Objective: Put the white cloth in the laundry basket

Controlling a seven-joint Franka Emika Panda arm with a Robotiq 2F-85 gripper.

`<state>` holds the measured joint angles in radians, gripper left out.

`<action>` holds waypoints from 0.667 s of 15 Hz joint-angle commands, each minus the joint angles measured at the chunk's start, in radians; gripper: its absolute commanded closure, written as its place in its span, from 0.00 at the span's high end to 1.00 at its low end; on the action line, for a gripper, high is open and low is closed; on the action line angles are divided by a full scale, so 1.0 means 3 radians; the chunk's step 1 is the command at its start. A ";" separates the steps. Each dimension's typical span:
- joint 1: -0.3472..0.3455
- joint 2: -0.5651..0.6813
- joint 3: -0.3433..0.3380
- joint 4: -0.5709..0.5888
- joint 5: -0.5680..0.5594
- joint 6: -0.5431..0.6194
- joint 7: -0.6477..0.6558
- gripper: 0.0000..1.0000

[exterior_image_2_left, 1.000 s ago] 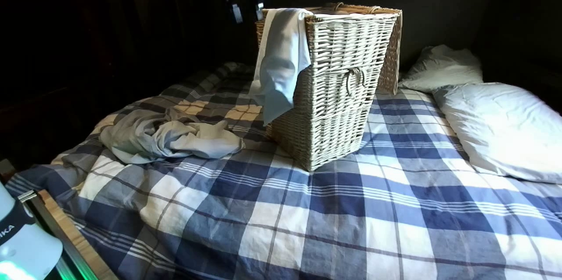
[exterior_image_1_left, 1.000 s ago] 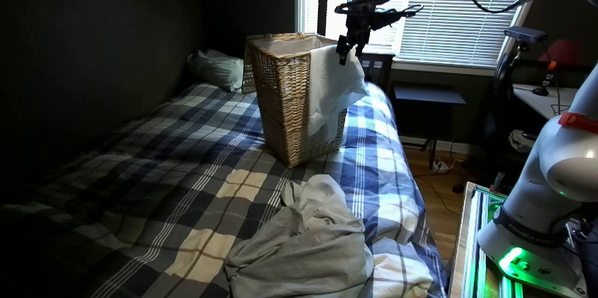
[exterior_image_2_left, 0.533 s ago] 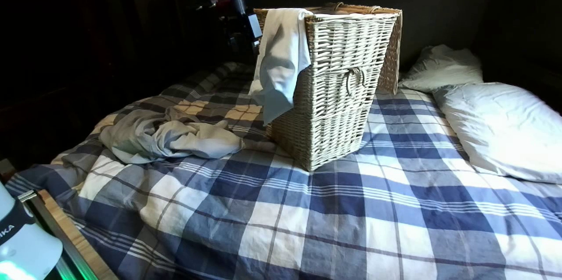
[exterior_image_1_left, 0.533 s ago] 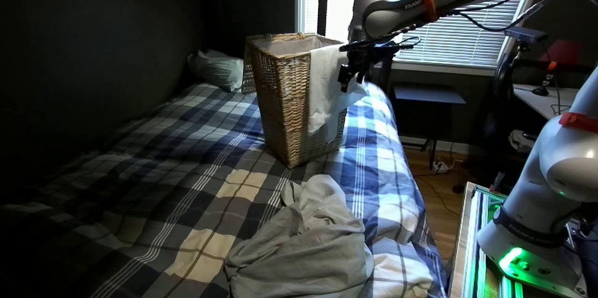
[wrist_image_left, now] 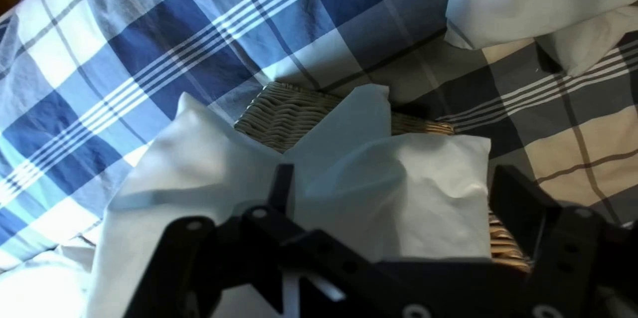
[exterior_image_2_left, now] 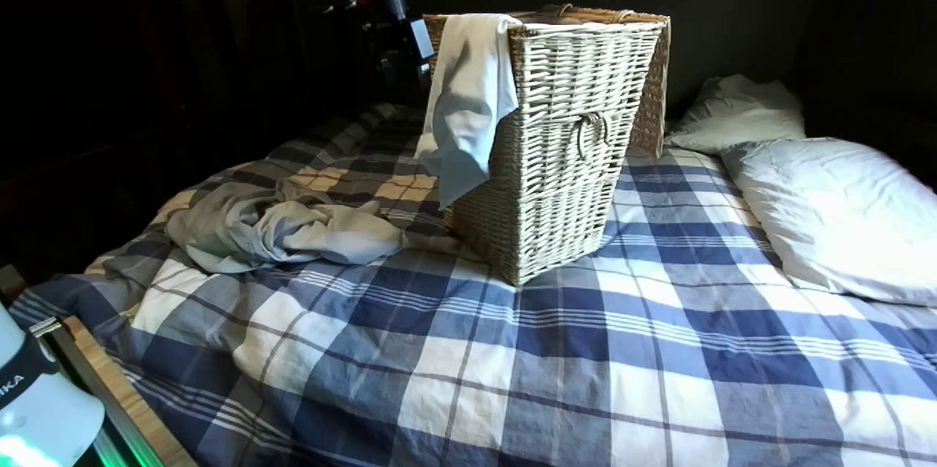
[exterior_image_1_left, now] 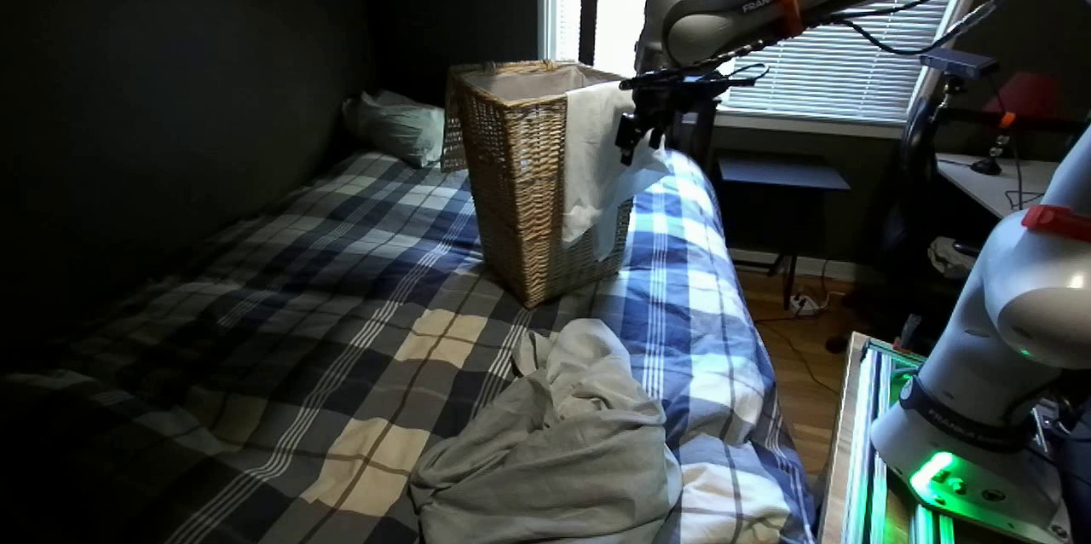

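White cloth: lay draped over the rim of the basket, a good part of it down the outside; how much was inside could not be seen.
Hanging part: ran lengthwise down the basket's side, from the rim toward the bed, its lower corners loose.
Gripper: stood outside the basket, just beside the cloth; the wrist view showed cloth in the gap between the fingers.
Fingers: were spread wide, pinching nothing; whether a tip touched the cloth could not be told.
Rim: was likely the hurdle; the next move seemed to call for a pinch, then a lift over and in.
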<state>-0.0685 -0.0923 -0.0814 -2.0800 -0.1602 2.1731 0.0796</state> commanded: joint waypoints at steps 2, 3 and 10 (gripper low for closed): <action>0.0050 -0.0055 0.0145 -0.0249 -0.0066 0.0182 0.0360 1.00; 0.0052 -0.0040 0.0176 -0.0300 -0.0099 0.0241 0.0486 1.00; -0.0008 0.0178 0.0282 -0.0687 -0.1049 0.1406 0.1926 1.00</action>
<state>-0.0565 -0.0651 -0.0085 -2.2408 -0.3384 2.4818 0.4809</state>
